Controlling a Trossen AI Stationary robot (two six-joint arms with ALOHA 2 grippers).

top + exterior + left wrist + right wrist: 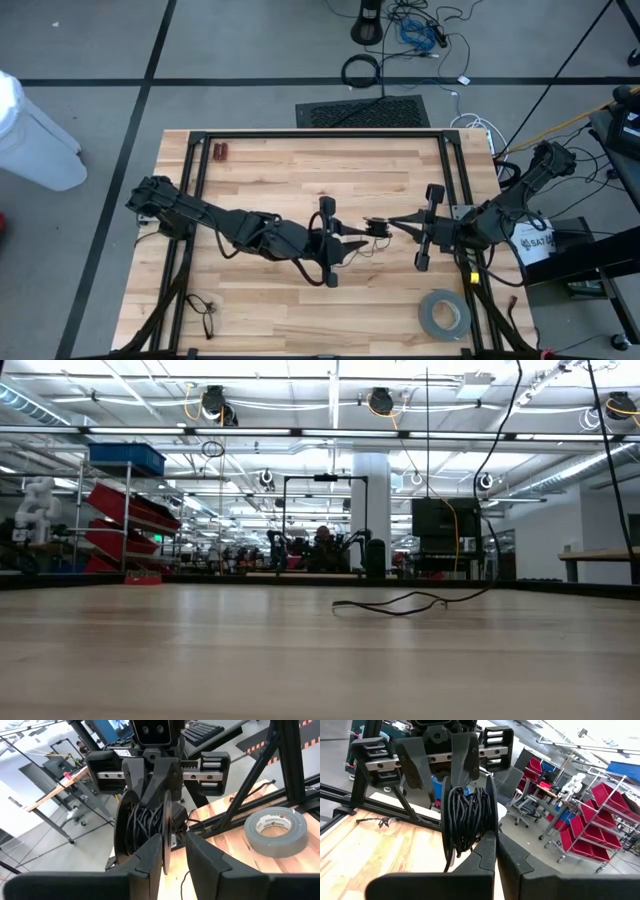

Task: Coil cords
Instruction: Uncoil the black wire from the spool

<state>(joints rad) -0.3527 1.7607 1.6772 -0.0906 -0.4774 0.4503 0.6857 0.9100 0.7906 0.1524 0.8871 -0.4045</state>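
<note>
Careful: the spool could slip and the cord come undone

We see the cord (376, 226) wound on a small black spool up in the air over the middle of the desk (300, 170), held between our two arms. A loose end hangs down from it and lies on the wood.

Our right pincer (495, 837) has its two fingers pressed together, and the spool sits right at their tips. In the left wrist view those fingers look like they run through the loops. Our left pincer (174, 842) comes from the other side. Its fingers stand a little apart, with a thin dark edge of the spool between them. We cannot tell if it is really squeezing the cord.

What could go wrong? If the left pincer lets go or closes on nothing, the loops may slide off and fall open. If one arm pulls away too hard, the coil may stretch out. The loose end could also catch on a finger and drag loops free. The grey tape roll (444, 314) sits well apart, so it is no trouble.
</note>
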